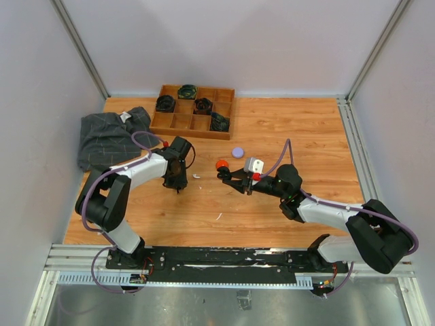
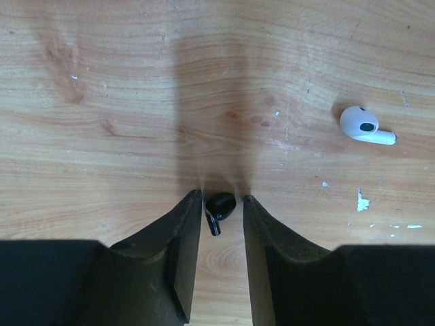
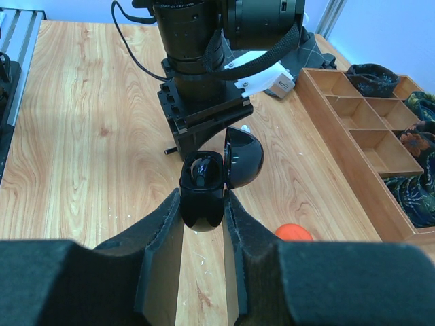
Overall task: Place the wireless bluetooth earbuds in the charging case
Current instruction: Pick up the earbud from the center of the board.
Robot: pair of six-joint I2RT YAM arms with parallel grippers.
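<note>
- The black earbud [image 2: 221, 204] sits on the table [image 2: 122, 102] between the tips of the left gripper [image 2: 223, 198]. Its rounded head points away from the wrist, its stem back toward it, so its long axis runs roughly along the fingers.
- The jaws stand narrow on either side of it. I cannot tell whether they pinch it.
- The white earbud [image 2: 366, 125] lies well to the right, its stem pointing right.
- The right gripper [image 3: 204, 193] is clamped on the black charging case [image 3: 202, 212]. The lid [image 3: 243, 157] is swung open to the right, and the mouth faces the left gripper just beyond.
- An orange-red puck [image 1: 221, 164] and a lilac puck [image 1: 237, 152] lie near the case.
- 1 wooden tray [image 1: 194, 129] and a grey cloth [image 1: 109, 139] lie farther back.
</note>
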